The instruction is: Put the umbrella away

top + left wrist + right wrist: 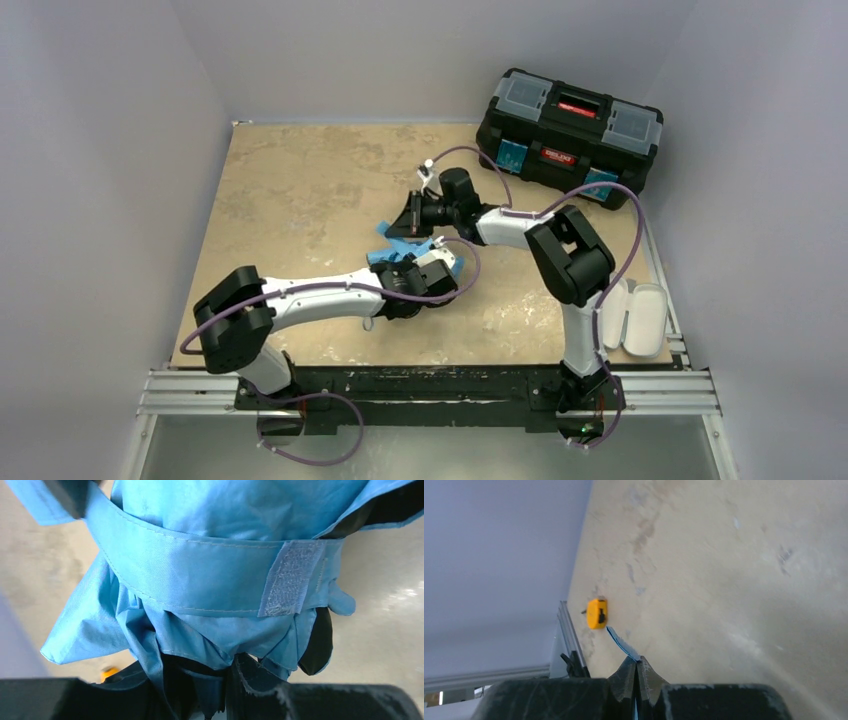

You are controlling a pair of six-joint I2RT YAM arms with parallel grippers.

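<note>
Blue fabric, soft and slippery, we judge: the umbrella (398,252) is held above the bench (290,190), left hand (200,692) pinching its bunched folds, right hand (636,680) pressed together on the strap (200,577) tip. Better hold: its stiff core.

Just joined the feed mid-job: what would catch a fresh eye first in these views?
The light blue umbrella, bunched above the centre of the table, fills the left wrist view with its strap wrapped around the folds. The right pincer is shut on the strap's thin end, while the left pincer grips the lower fabric. A black toolbox sits closed at the far right corner.
</note>
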